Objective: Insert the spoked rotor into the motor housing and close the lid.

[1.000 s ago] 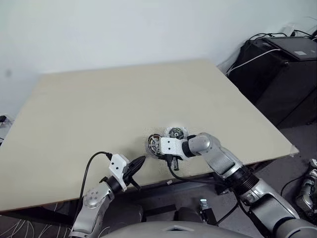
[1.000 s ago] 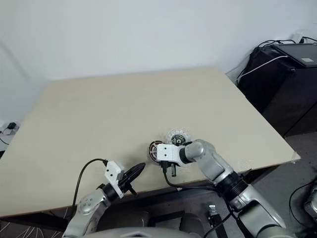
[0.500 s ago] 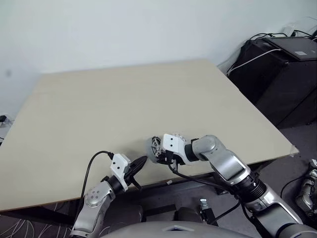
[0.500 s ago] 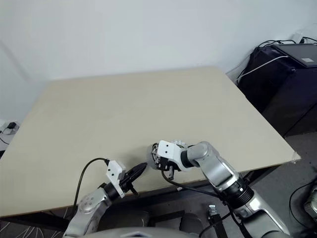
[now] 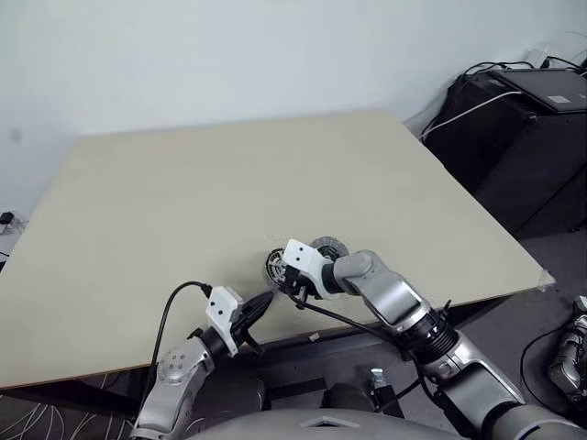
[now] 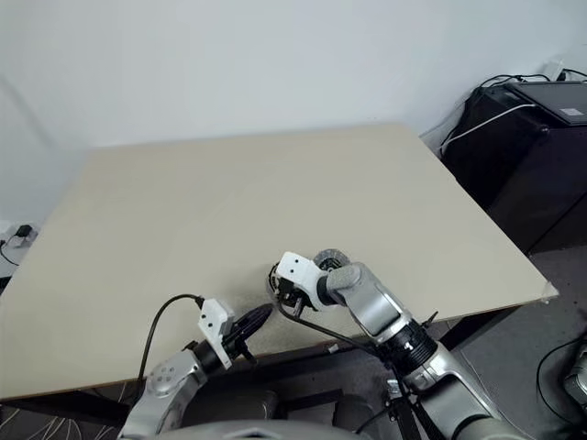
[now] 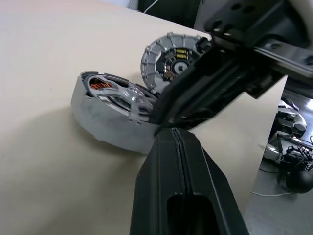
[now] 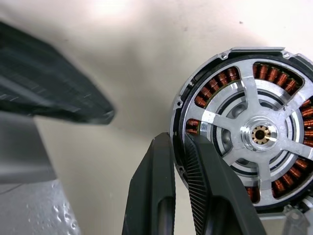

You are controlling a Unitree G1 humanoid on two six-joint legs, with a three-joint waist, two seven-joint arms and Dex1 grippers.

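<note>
Spoked rotor [image 8: 259, 134] is seated in the motor housing [image 7: 105, 122], silver spokes and brass-coloured hub over the ring of copper windings. The assembly rests on the beige table [image 5: 229, 192] close to its near edge, roughly at the centre of that edge in the head views.

Lid [image 7: 168, 61], pale with a ribbed rim and a dark centre face showing, stands tilted on edge just beside the housing, at about 2 o'clock from it in the left eye view.

Right gripper [image 8: 178, 147] reaches in from about 4 o'clock of the housing, pointing downward. Its jaws are clenched on the rim of the assembly: one finger lies outside the housing wall, the other on the inner side over the windings, with the rim between them.

Left gripper [image 5: 260, 303] hovers low at the near edge of the table, at about 7 o'clock from the housing, near but apart from it. Its jaws are clenched together, grasping nothing.

Black cabinet [image 5: 527, 137] with cables stands beyond the table's right side.
</note>
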